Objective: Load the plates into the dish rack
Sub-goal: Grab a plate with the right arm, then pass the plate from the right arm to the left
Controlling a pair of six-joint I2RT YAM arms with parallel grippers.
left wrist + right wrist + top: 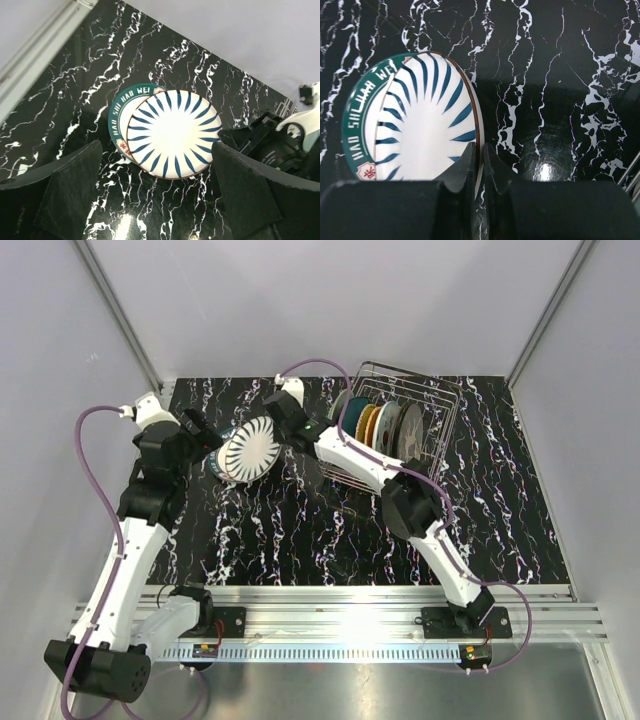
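My right gripper (pixel 481 155) is shut on the rim of a white plate with blue rays (pixel 425 125) and holds it tilted over the table, left of the dish rack (pixel 445 400). The plate also shows in the top view (pixel 250 448) and in the left wrist view (pixel 172 132). Behind it lies a white plate with a green lettered rim (pixel 120 112), also in the right wrist view (pixel 360 110). My left gripper (pixel 155 200) is open and empty, close to the left of both plates. The wire rack holds several upright plates (pixel 385 425).
The black marbled table (pixel 300 530) spreads around the plates. White walls and metal frame posts close in the back and sides. The right arm (pixel 360 465) stretches across in front of the rack. A metal rail (pixel 350 605) runs along the near edge.
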